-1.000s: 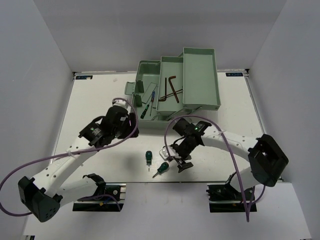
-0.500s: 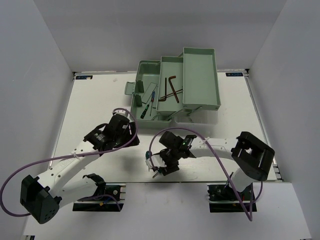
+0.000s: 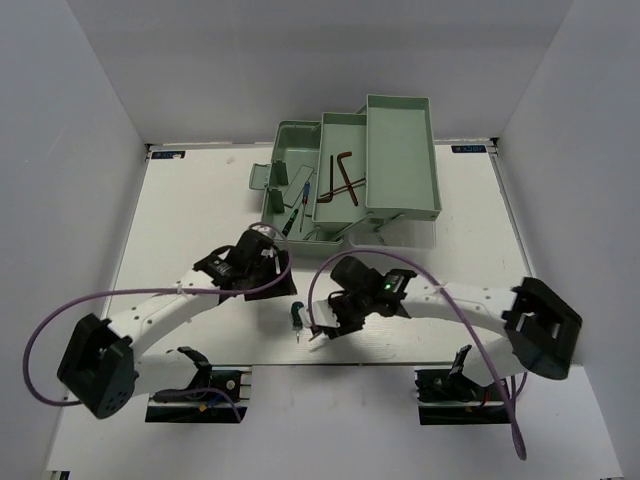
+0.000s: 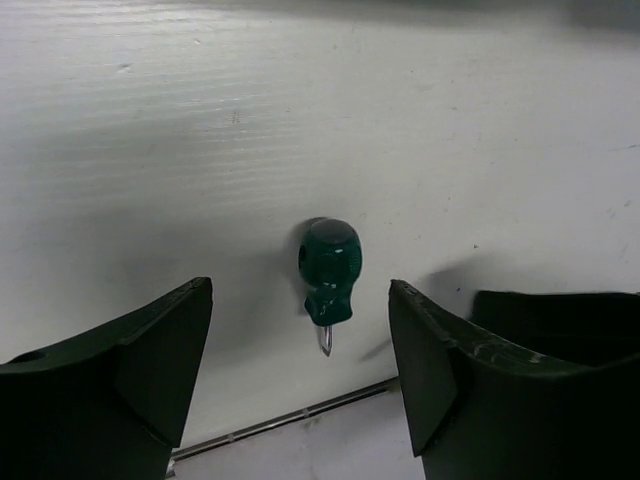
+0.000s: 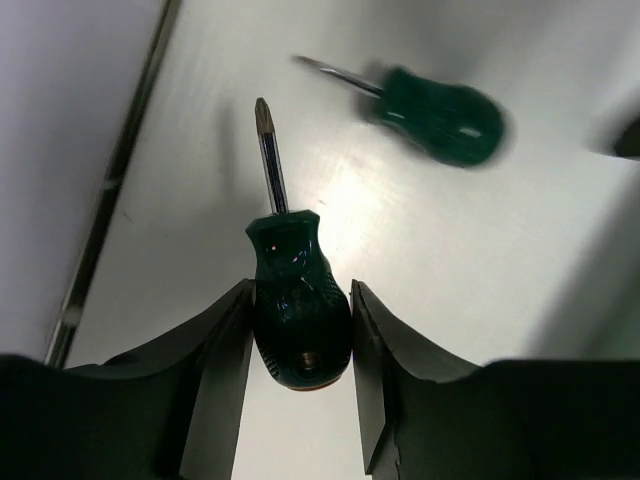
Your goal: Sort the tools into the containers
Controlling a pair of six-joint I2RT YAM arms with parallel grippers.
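My right gripper [image 5: 300,330] is shut on a stubby green-handled screwdriver [image 5: 298,300], both fingers against its handle, shaft pointing away, low over the table. In the top view this gripper [image 3: 323,325] is near the front edge. The second green-handled screwdriver [image 3: 296,318] lies just left of it and shows blurred in the right wrist view [image 5: 440,122]. My left gripper [image 4: 300,370] is open and empty, with that screwdriver [image 4: 328,268] on the table ahead between its fingers. In the top view the left gripper [image 3: 272,268] is above and left of it.
The pale green toolbox [image 3: 400,130] stands open at the back. Hex keys [image 3: 342,176] lie in its middle tray and thin screwdrivers [image 3: 298,208] in the lower left one. The table's front edge rail [image 4: 290,425] runs close in front of the loose screwdriver.
My right gripper moved left and forward and closed on the nearer green screwdriver. My left arm swung right and down towards the other green screwdriver.
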